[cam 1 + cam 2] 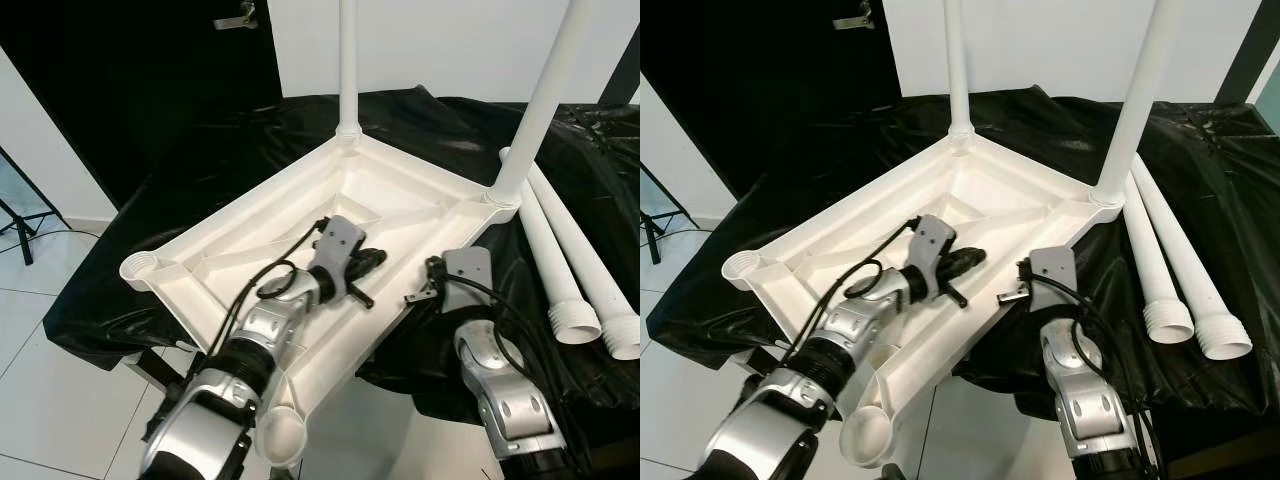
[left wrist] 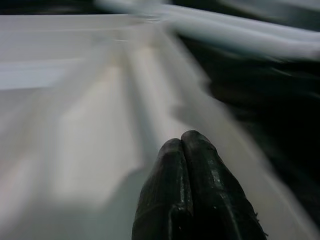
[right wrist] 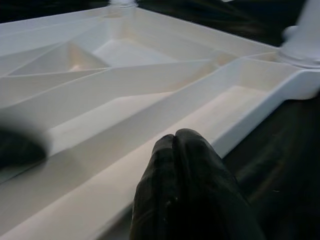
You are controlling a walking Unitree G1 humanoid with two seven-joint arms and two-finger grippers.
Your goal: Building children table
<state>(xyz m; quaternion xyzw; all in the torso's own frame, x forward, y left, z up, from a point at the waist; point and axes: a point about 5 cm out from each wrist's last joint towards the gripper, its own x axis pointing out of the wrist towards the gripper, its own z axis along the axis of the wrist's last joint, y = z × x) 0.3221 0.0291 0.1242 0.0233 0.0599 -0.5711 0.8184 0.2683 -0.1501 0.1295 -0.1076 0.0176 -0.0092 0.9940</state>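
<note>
Both grippers closed, empty: left gripper [image 1: 368,262] inside inverted tabletop [image 1: 240,225], frame centre; right gripper [image 1: 425,290] at its rim. Risk: nudging tabletop could tilt 2 fitted legs [image 1: 347,60].

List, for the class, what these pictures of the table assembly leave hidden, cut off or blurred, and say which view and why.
- Upright legs: tops cut off by the upper edge of both eye views.
- Loose legs on the black sheet: far ends hidden behind an upright leg.
- Left wrist view: tabletop smeared by motion blur behind the left gripper.
- Right gripper: a dark blurred shape at the right wrist view's edge cannot be identified.
</note>
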